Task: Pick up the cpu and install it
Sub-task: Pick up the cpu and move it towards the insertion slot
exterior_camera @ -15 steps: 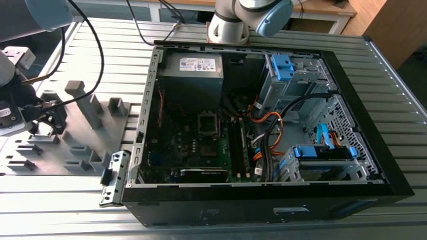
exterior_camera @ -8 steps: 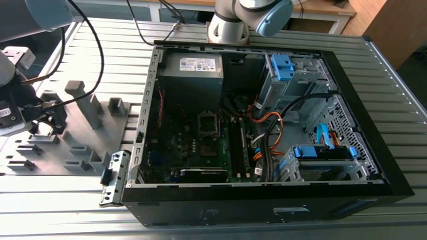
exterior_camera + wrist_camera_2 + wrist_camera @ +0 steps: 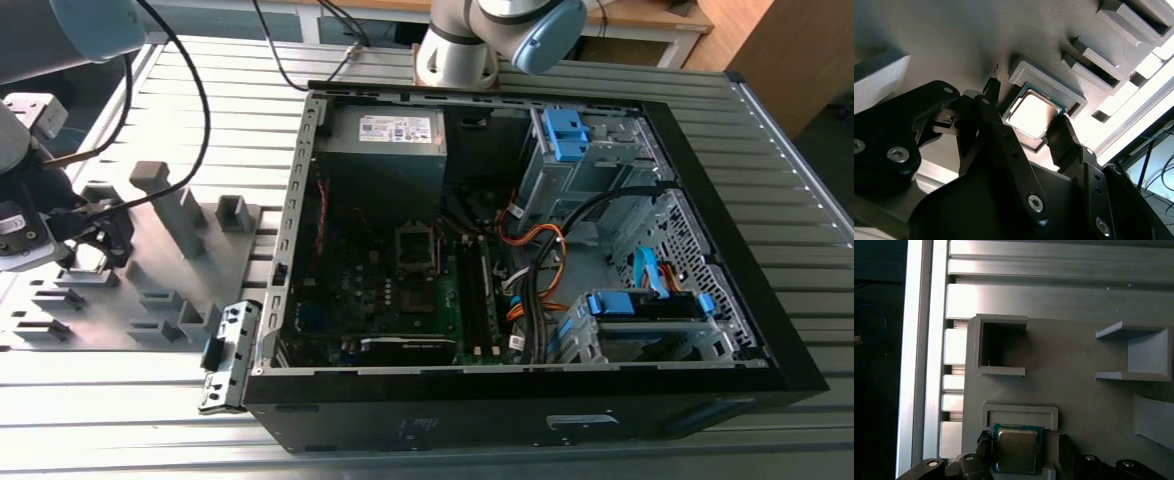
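**Cpu in its nest, end effector straddling it**

In both wrist views the cpu [image 3: 1017,450] lies flat, shiny top up, in a shallow grey nest [image 3: 1020,415] on the grey fixture plate [image 3: 1079,390]. The end effector [image 3: 1024,444] hangs low over it, spread a bit wider than the chip and holding nothing. One black finger [image 3: 985,441] is just beside one cpu edge. The other finger [image 3: 1064,442] is near the opposite edge w/ a strip of plate showing between. Can't tell whether the nearer finger touches the chip. So the cpu sits between the fingers, resting in the nest w/ its rim framed by the nest's raised lip on the far side. Two open-sided pockets [image 3: 999,347] stand further along the same plate.

Exterior view: the arm [image 3: 27,200] comes in at the frame's left edge and reaches down over the plate, next to some upright grey posts [image 3: 167,205]. The plate lies on the ribbed metal tabletop [image 3: 200,100], at the exterior view's left of the open PC case [image 3: 747,300]. The mainboard socket [image 3: 416,248] is approx. mid-case, well apart from the end effector and cpu.
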You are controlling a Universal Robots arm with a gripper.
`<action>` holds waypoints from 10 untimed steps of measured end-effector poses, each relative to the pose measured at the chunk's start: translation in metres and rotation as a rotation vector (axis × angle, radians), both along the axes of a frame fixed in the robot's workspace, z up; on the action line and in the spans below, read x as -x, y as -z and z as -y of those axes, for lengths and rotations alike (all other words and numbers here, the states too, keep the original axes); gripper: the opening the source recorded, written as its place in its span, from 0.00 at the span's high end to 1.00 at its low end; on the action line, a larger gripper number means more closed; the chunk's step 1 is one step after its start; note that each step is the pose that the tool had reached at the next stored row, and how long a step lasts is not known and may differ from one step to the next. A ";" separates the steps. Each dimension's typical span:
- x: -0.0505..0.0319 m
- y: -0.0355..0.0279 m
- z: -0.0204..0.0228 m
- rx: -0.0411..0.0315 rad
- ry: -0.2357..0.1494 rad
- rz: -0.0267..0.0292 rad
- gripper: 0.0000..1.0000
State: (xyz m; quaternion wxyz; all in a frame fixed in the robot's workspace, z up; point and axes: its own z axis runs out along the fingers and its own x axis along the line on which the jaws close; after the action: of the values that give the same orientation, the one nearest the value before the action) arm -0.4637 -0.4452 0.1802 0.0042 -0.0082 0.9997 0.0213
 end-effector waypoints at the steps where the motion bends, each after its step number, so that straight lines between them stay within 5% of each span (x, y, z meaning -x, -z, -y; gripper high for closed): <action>1: 0.0002 0.0000 0.0000 0.0000 0.000 0.0000 0.36; 10: 0.0028 0.0001 -0.0002 0.0000 0.000 0.0001 0.36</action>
State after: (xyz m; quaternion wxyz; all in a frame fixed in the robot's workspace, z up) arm -0.4664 -0.4449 0.1802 0.0043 -0.0082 0.9997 0.0213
